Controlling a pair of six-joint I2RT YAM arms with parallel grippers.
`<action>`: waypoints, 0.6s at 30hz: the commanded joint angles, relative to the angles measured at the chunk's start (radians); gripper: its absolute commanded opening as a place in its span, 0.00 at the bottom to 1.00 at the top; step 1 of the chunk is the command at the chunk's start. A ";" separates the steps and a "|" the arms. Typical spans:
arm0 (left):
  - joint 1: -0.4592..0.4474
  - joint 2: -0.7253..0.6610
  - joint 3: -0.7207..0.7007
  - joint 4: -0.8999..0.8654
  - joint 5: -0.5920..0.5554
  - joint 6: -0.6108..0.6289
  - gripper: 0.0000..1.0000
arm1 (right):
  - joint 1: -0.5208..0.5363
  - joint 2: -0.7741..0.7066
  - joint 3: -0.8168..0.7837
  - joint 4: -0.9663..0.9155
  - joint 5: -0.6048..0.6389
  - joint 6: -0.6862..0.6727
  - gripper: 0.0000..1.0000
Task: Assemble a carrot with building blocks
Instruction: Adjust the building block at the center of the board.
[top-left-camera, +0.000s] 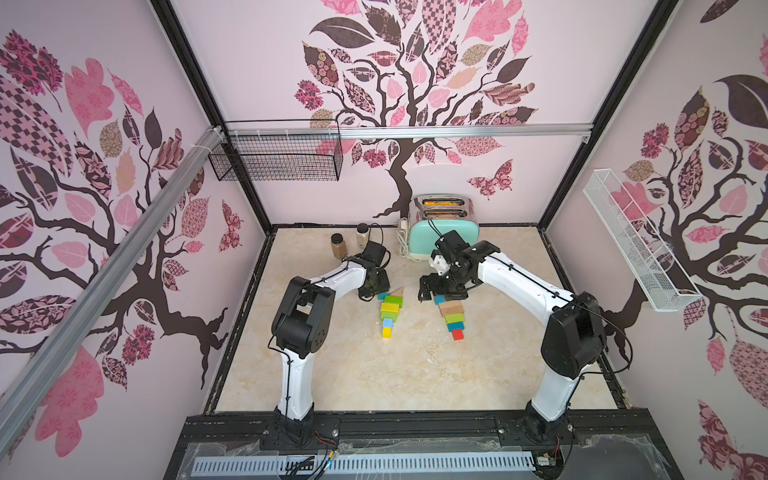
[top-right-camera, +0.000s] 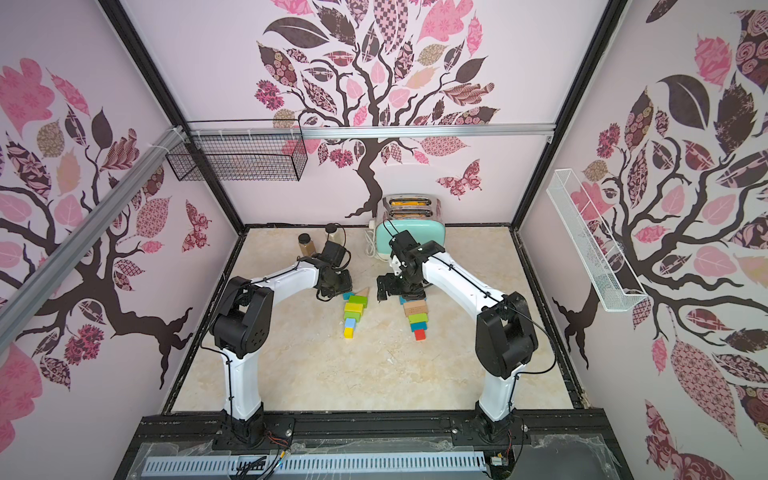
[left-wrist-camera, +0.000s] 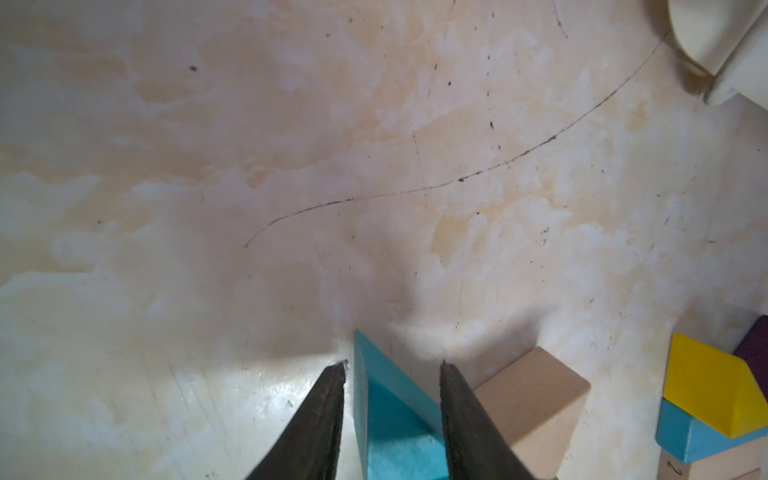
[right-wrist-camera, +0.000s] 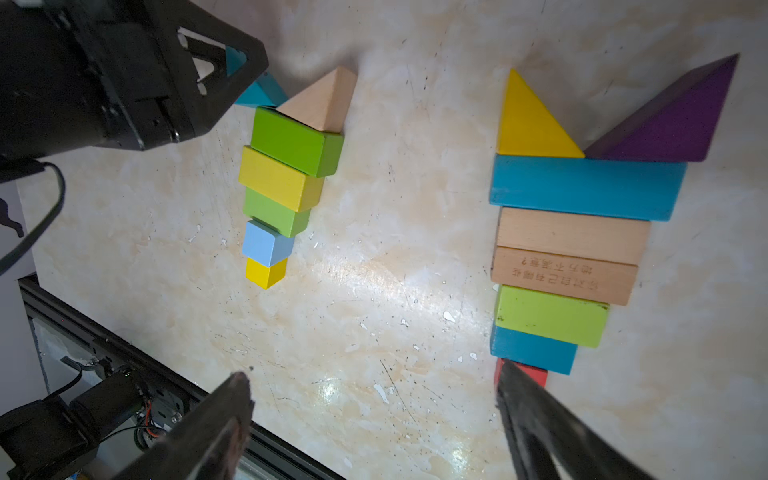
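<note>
Two tapering rows of building blocks lie flat on the marble table (top-left-camera: 374, 374). The left row (top-left-camera: 390, 313) (right-wrist-camera: 282, 187) runs yellow cube, light blue cube, then green, yellow and green bars. A tan wedge (right-wrist-camera: 326, 99) (left-wrist-camera: 536, 399) and a teal wedge (left-wrist-camera: 386, 407) (right-wrist-camera: 262, 93) lie at its wide end. My left gripper (left-wrist-camera: 393, 362) (top-left-camera: 374, 291) straddles the teal wedge, with a thin gap at one finger. The right row (top-left-camera: 452, 316) (right-wrist-camera: 569, 232) ends in a yellow triangle (right-wrist-camera: 530, 120) and a purple one (right-wrist-camera: 673, 120). My right gripper (right-wrist-camera: 370, 376) (top-left-camera: 440, 291) hovers open and holds nothing. One of its fingers covers the red block (right-wrist-camera: 536, 374).
A mint toaster (top-left-camera: 442, 232) stands at the back with a white cord (top-left-camera: 402, 241) beside it. Two black-lidded spice jars (top-left-camera: 338, 245) (top-left-camera: 362, 235) stand behind my left arm. A black wire basket (top-left-camera: 276, 156) and a white rack (top-left-camera: 636, 245) hang on the walls.
</note>
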 joint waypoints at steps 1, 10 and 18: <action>-0.008 0.001 -0.002 -0.005 0.001 -0.003 0.39 | -0.003 0.001 0.008 0.011 -0.005 -0.010 0.95; -0.009 0.022 0.029 -0.001 -0.021 0.009 0.34 | -0.003 0.008 0.005 0.016 -0.012 -0.009 0.95; -0.030 0.028 0.030 -0.004 -0.022 0.021 0.33 | -0.002 0.016 0.007 0.018 -0.019 -0.010 0.95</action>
